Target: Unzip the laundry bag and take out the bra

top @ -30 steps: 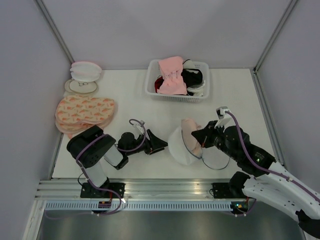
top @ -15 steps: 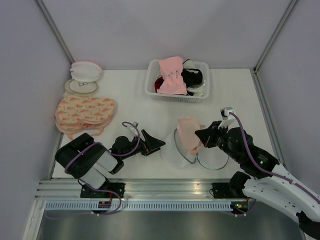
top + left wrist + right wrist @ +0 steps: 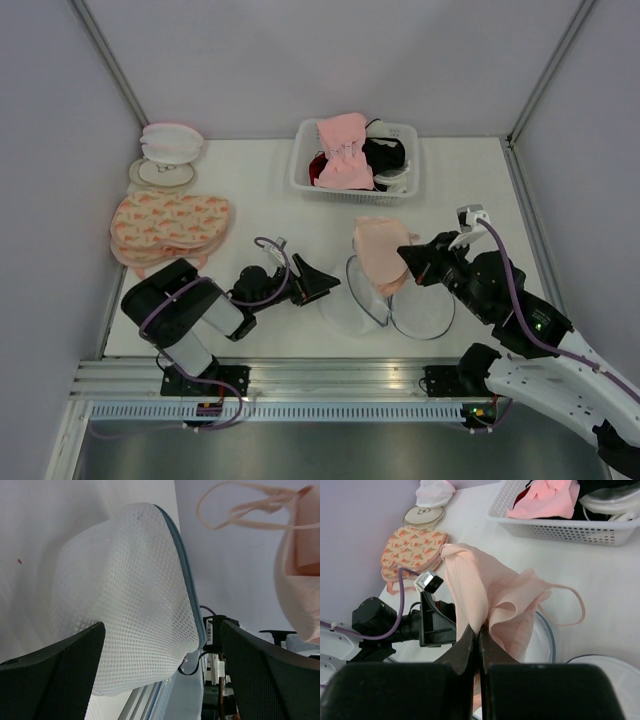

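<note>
Right gripper [image 3: 477,636] is pressed together on a fold of the bra [image 3: 492,597], which hangs from the fingertips with a strap looping off to their right. A second ago the garment sat low inside the laundry bag [image 3: 352,300], which stood half upright. Now the right arm has carried the garment up and toward the far side, and the bag has dropped open, its two halves lying spread on the table [image 3: 260,215] beneath and beside the closed fingers. From above, the bra's lower edge overlaps the rim of the nearer half, and whether cloth touches mesh there I cannot tell.

Left gripper [image 3: 322,280] has gone from partly spread to fully spread, and it holds nothing. In its own view the mesh dome of one bag half sits just ahead of it, between the two dark fingers [image 3: 60,680] and apart from both.

Unzipping looks finished and the removal is nearly so. What seems left is to carry the bra clear of the bag and set it down; the dangling strap could snag the zipper rim on the way
</note>
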### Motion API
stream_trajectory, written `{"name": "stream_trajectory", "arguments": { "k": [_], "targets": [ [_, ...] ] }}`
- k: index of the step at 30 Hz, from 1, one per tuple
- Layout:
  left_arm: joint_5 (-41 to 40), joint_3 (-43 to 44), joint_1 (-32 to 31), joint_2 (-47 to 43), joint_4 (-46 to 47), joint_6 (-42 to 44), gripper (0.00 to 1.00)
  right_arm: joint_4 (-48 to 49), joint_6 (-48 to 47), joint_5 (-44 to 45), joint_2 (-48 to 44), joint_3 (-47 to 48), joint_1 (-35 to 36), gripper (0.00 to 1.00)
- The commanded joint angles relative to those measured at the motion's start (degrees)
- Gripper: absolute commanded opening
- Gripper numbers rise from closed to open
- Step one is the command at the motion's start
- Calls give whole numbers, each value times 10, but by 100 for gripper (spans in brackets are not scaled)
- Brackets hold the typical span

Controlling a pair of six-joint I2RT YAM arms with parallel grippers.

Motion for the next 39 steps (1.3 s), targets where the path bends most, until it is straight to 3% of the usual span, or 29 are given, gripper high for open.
{"name": "stream_trajectory", "arguments": {
  "k": [1,11,18,26,30,35,37,38,39],
  "targets": [
    [21,31,-12,40,103,12,100,36,-33,44,14,30,0,0],
    [33,60,-33,86,83,8,98,121,-134,131,194,156,-6,0],
    [46,56,-36,101,106,0,98,184,-154,38,407,274,-124,0],
    [54,33,-36,88,116,-6,98,262,-113,-105,622,421,-259,0],
    [54,18,-36,70,117,-6,98,221,-95,-104,754,506,-304,0],
    [53,11,-36,39,87,6,98,140,-110,-36,853,599,-310,0],
    [54,13,-36,34,82,8,98,122,-113,-33,867,599,-311,11],
    [54,14,-36,30,77,9,98,147,-116,-34,859,584,-311,42],
    [54,14,-36,29,75,11,98,168,-120,-32,828,563,-313,55]
  ]
}}
